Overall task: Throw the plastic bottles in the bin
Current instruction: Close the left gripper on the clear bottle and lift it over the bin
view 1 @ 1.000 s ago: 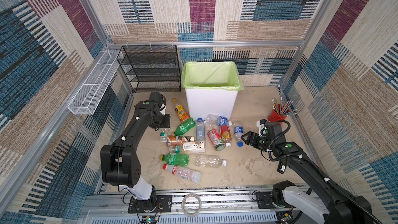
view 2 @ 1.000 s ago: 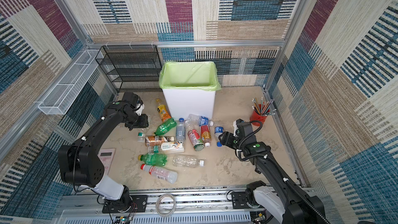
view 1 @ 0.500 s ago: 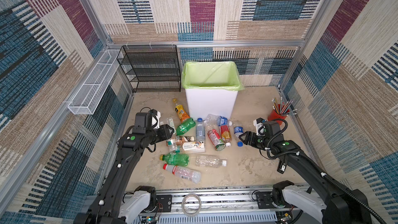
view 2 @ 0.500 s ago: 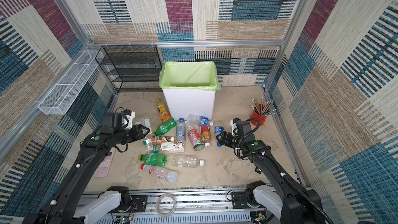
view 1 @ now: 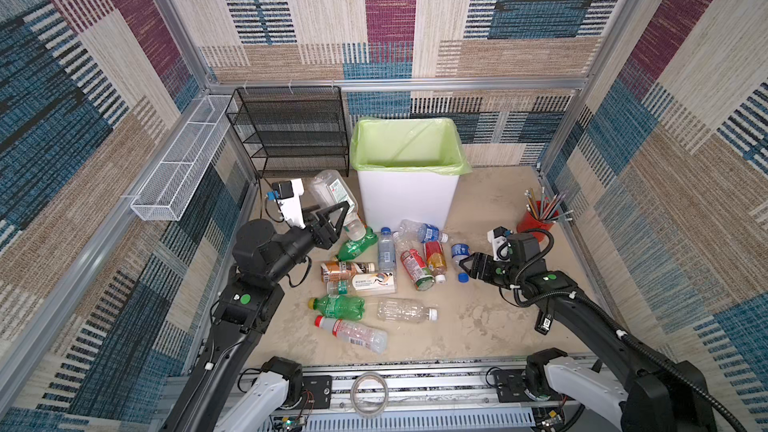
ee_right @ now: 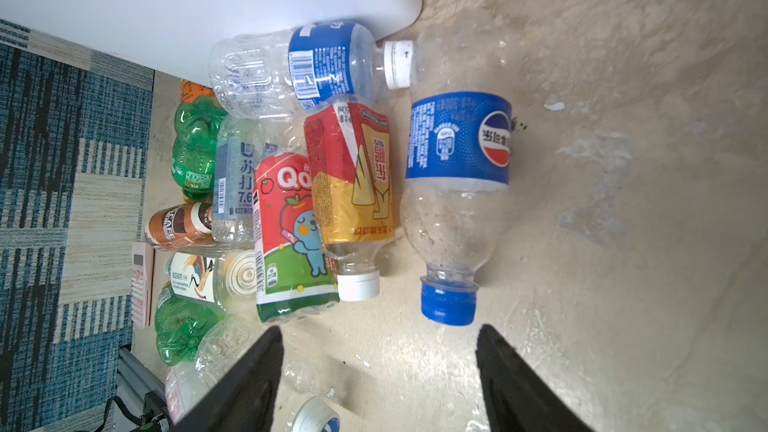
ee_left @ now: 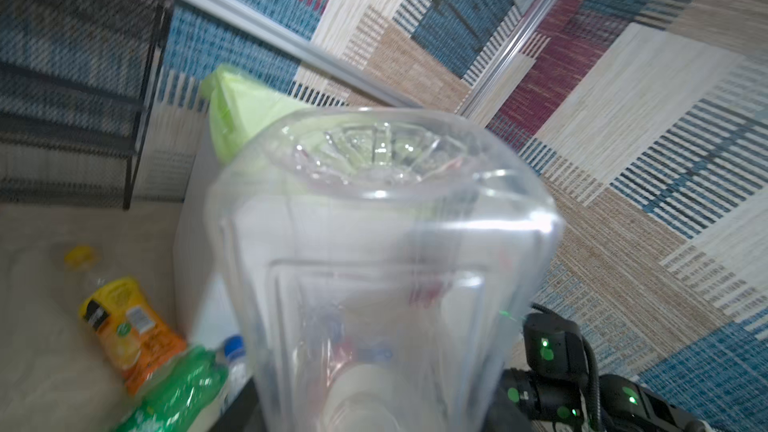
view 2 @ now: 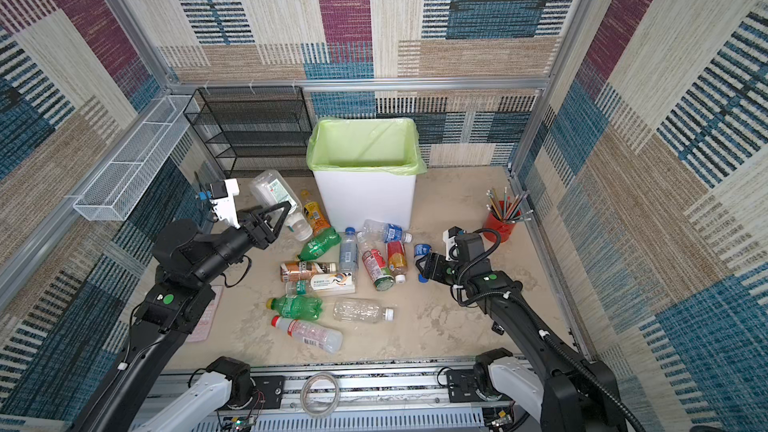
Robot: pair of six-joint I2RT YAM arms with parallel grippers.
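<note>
The left gripper is pinched on a large clear bottle near its neck end. It holds the bottle in the air just left of the bin, base tilted up and away. A black finger shows across the front of the bottle in both top views. In the left wrist view the clear bottle is blurred and fills most of the picture. It covers the gripper itself and all but a corner of the bin's green liner.

An orange bottle left of the bin shows in a top view. It is partly covered by the held bottle.

The right gripper stands spread with nothing between its jaws. It sits just short of the blue cap of a blue-labelled bottle, which lies on the tabletop in front of the bin. The other bottles lie heaped in front of the bin, several overlapping, so their full shapes are hard to read.

A second ago the left gripper was low near the tabletop, left of the bin. It has since risen with the clear bottle. The right gripper has barely shifted.
</note>
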